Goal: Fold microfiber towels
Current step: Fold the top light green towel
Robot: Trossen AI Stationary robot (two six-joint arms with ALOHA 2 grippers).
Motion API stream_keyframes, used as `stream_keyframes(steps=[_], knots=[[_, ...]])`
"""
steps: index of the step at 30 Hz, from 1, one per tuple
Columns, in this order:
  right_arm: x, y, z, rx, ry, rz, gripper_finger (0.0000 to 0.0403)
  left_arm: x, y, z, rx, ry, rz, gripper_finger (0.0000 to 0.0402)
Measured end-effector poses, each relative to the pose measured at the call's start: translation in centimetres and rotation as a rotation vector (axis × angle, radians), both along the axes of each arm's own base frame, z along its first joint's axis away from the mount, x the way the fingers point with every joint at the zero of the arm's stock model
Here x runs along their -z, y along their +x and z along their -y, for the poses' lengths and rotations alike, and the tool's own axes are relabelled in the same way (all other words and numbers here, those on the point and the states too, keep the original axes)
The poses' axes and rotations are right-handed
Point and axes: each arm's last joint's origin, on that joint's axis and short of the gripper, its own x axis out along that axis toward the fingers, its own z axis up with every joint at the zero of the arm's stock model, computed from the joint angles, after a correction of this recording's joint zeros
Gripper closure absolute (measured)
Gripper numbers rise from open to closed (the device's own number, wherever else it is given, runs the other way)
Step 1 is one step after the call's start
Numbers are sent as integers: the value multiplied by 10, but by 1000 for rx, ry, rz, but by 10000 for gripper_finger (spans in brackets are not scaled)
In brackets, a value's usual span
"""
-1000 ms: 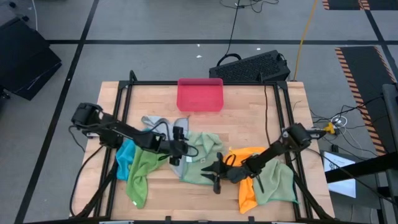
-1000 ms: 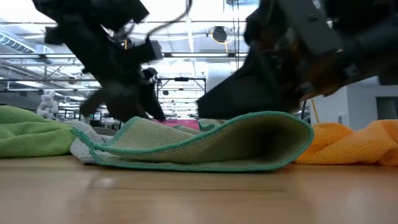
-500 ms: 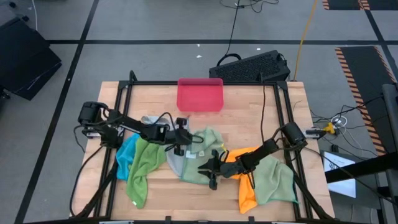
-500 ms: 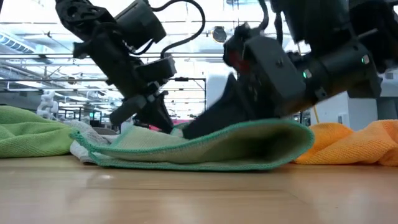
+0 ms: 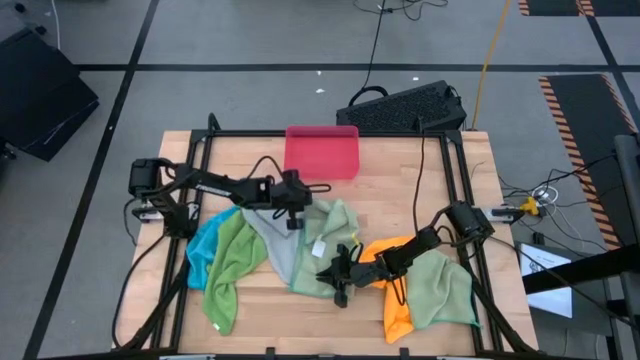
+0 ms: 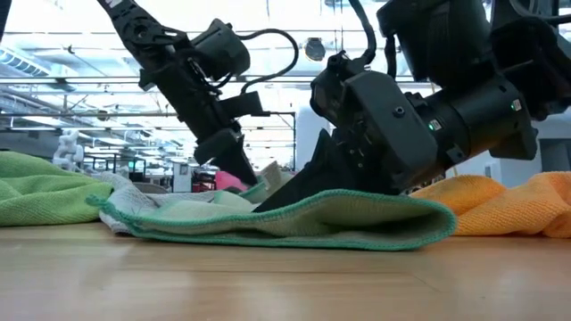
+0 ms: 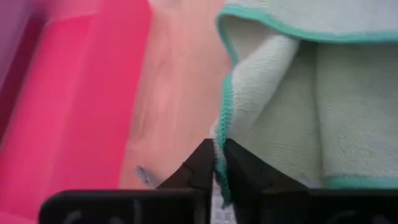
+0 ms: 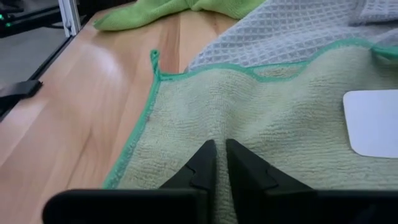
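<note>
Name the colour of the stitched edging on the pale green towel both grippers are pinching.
Teal-green edging, clearest in the left wrist view.

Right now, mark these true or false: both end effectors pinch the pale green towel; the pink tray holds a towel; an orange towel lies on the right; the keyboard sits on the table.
1. Both the left end effector and right end effector pinch the pale green towel. True.
2. The pink tray holds a towel. False: nothing shows in it.
3. An orange towel lies on the right. True.
4. The keyboard sits on the table. False: it lies beyond the far edge.
</note>
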Motion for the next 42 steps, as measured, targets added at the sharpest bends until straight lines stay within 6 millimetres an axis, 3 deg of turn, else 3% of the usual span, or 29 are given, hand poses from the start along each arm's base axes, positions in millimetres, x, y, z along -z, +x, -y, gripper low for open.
stream_keyframes(steps=[4, 12, 18, 31, 37, 42], knots=[[0, 1, 1, 20, 11, 8, 376, -11, -5, 0, -80, -19, 34, 302], [-1, 1, 2, 29, 13, 13, 376, -57, -25, 15, -38, -83, 124, 249], [-3, 1, 2, 30, 1, 26, 376, -63, -30, 22, -7, -143, 129, 219], [-32, -2, 3, 16, -51, 2, 355, -35, -12, 99, 179, -212, 110, 189], [-48, -3, 5, -1, -93, 13, 320, -8, -5, 104, 95, -227, 60, 188], [-50, -4, 4, -6, -93, 14, 309, 6, -1, 105, 74, -244, 35, 188]])
